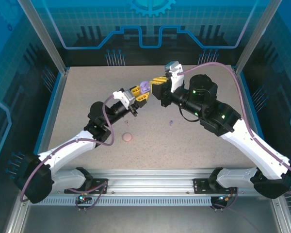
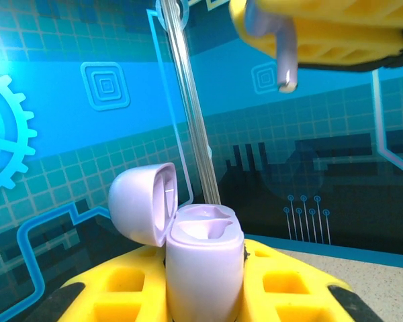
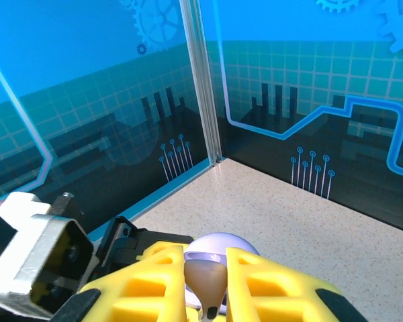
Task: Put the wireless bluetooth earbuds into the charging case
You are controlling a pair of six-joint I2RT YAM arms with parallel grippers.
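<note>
Purple earbud [image 2: 285, 64] poised over its open case [image 2: 203, 268]
The earbud, pinched stem-down in the right tool [image 1: 155, 80], hangs above and beside the case. The left tool [image 1: 142, 91] clamps the case upright, lid [image 2: 144, 201] flipped back, off the surface [image 1: 194, 145]. Insertion seems next: centre the stem over a socket [image 2: 188, 228], then lower. Free air around; walls [image 1: 150, 34] well apart.

Speckled beige table [image 1: 194, 150] — blue printed walls [image 1: 87, 19] around
</note>
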